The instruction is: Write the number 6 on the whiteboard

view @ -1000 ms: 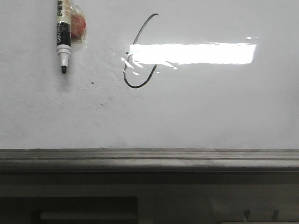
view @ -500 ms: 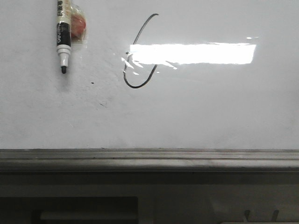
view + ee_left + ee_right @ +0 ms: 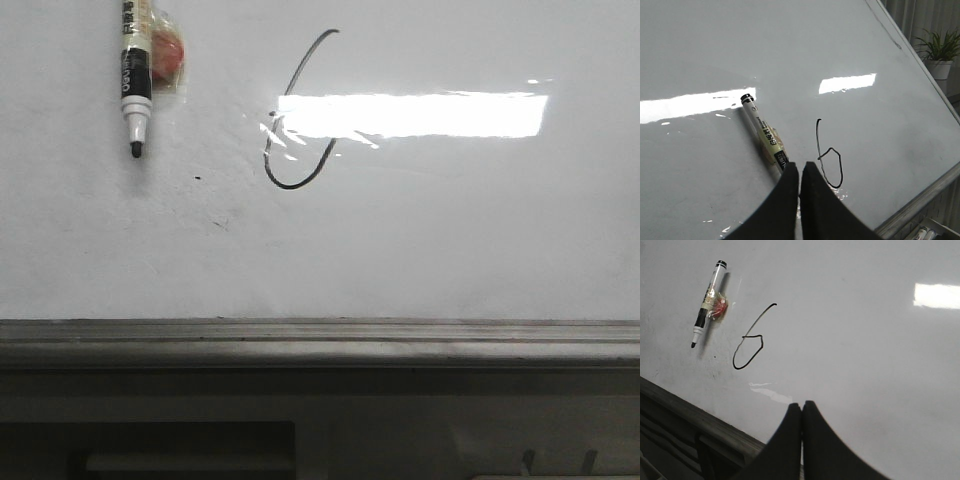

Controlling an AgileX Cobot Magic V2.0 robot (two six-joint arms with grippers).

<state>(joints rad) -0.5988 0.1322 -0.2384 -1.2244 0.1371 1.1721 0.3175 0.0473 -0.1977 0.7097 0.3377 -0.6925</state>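
Whiteboard (image 3: 450,250): a glossy white board fills the front view, with a grey metal ledge (image 3: 320,335) along its lower edge and a bright rectangular light reflection (image 3: 420,115) across its upper middle.
Number 6 (image 3: 295,115): a thin black line, a tall curved stroke that closes into a small loop at the foot. The front view's glare hides the top of the loop; the right wrist view shows it closed, so the figure looks finished.
Marker (image 3: 134,80): it lies uncapped against the board left of the 6, tip pointing down toward the ledge, apart from the ink. A reddish lump wrapped in clear tape (image 3: 165,55) sits at its side, probably a magnet that lets it stick to the board without being held.
Black dot (image 3: 197,179): a tiny stray mark between the marker tip and the 6.
Left gripper (image 3: 799,172): fingers pressed together, nothing between them; the marker's lower end passes behind the tips in this view, and I cannot tell whether they touch.
Right gripper (image 3: 802,412): fingers also pressed together and empty, clear of the 6 and the marker.
Stage: writing appears done; both arms seem idle.
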